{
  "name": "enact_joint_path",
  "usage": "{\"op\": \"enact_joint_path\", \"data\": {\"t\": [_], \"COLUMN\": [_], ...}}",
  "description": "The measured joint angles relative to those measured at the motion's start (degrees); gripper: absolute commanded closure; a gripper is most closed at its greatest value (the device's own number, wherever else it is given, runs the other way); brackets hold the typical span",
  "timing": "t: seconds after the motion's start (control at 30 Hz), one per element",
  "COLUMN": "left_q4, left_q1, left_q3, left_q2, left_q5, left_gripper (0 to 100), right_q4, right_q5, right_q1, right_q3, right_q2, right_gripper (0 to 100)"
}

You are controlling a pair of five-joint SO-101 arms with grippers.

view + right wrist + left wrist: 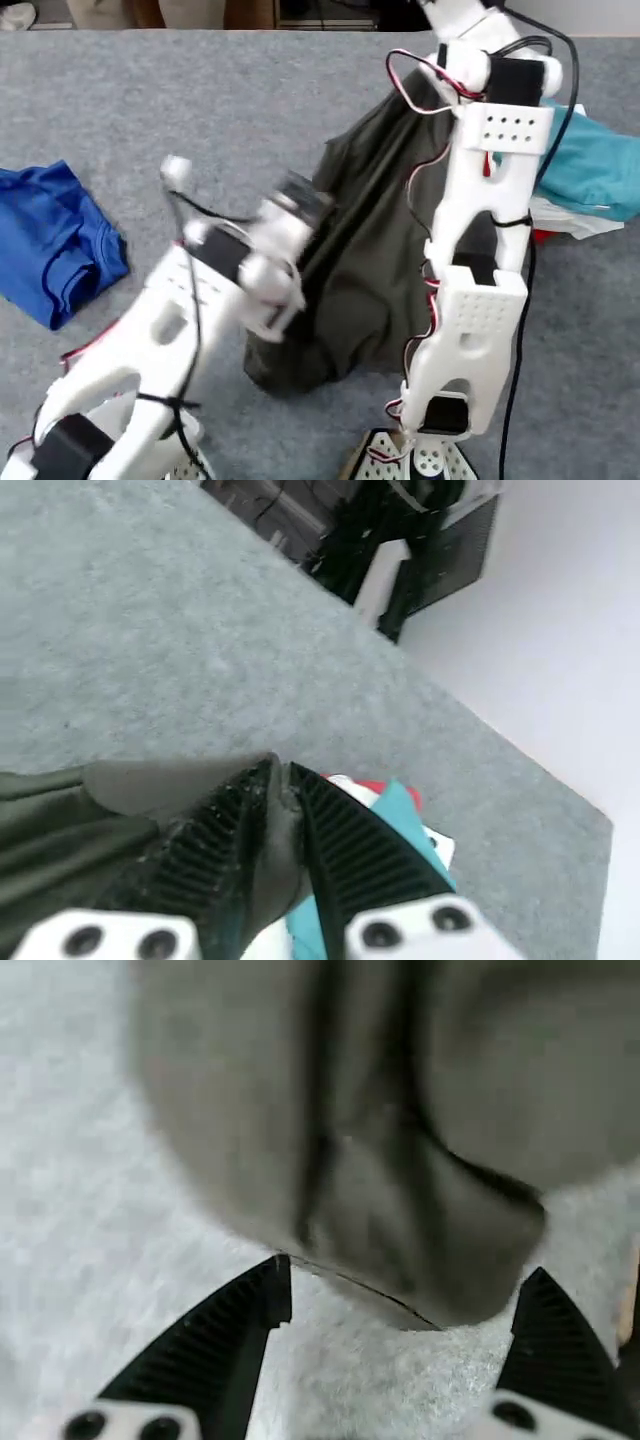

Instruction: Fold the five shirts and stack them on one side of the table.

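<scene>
While the right gripper [280,772] pinches a fold of the olive shirt [360,260] tight and holds it raised mid-table, cloth drapes down to the grey table [200,100]. Left gripper [405,1272] low at the shirt's bottom edge, fingers spread wide. Blue shirt [50,240] crumpled on the left arm's side; teal shirt [600,170] stacked on the right arm's.

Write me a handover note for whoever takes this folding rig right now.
Right arm: jaws shut on the olive shirt, lifted, its lower end on the table.
Left arm: jaws open, low beside that shirt's lower end.
Blue shirt lies bunched at one side; teal shirt stacked at the other.
Done: teal, white and red shirts stacked.
To do: fold the olive and blue shirts, stack on one side.
</scene>
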Motion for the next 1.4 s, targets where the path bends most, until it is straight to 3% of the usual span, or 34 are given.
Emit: {"op": "enact_joint_path", "data": {"t": [0.17,0.3,0.43,0.5,0.67,0.9,1.0,1.27,1.4], "left_q4": [-8.62,-17.85,-31.21,-37.63,-47.03,-48.88,-48.88,-48.88,-45.19], "left_q1": [8.70,8.44,1.49,-3.69,-16.26,-28.22,-31.47,-33.67,-33.67], "left_q3": [8.88,14.95,21.27,23.30,23.74,14.51,8.18,-10.64,-21.10], "left_q2": [0.00,0.00,0.00,0.26,4.04,11.87,14.77,25.85,33.05], "left_q5": [1.23,4.04,5.27,5.36,5.45,5.98,9.49,18.64,22.86], "left_gripper": [66,79,99,95,98,98,98,98,88], "right_q4": [-0.18,-0.18,3.16,5.45,12.84,16.26,16.26,16.44,16.44], "right_q5": [0.00,0.00,0.00,0.35,1.32,0.44,0.44,7.82,13.71], "right_q1": [1.14,1.67,1.67,1.67,1.67,4.57,6.68,10.20,10.64], "right_q3": [0.00,0.00,0.00,0.00,0.00,2.20,4.75,18.02,30.15], "right_q2": [0.00,0.00,0.00,0.00,0.00,0.00,0.00,-7.03,-14.42], "right_gripper": [99.4,99.4,99.4,99.4,99.4,99.4,99.4,99.4,99.4]}}
